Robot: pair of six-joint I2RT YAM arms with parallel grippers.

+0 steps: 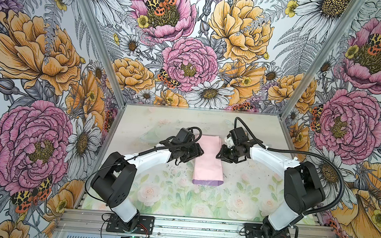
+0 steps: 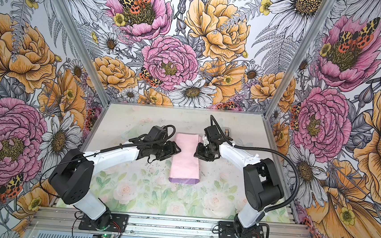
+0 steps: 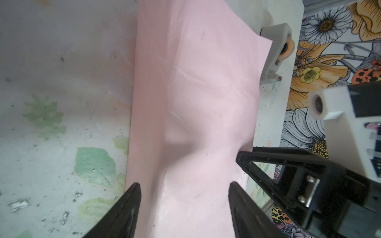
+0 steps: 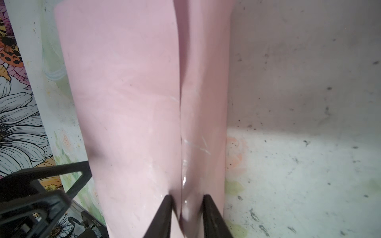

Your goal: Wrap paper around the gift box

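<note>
At the middle of the floral-printed desk (image 1: 167, 192) lies the paper (image 1: 207, 169), folded into a long band. Its pale pink face is up, and a lilac strip shows along its near end. The gift box is hidden in every view. The band bulges, but what lies under it cannot be made out.

The band narrows to a waist partway along. There the left gripper (image 1: 199, 151) meets its left edge. In the left wrist view its jaws stand wide apart, with pink paper lying between the fingertips.

Opposite, the right gripper (image 1: 219, 153) meets the right edge. In the right wrist view its jaws stand narrowly apart astride a raised, glossy ridge of paper. Whether they pinch it cannot be told.

A grey tape dispenser (image 3: 276, 51) stands past the paper's far corner, partly covered by that corner.
</note>
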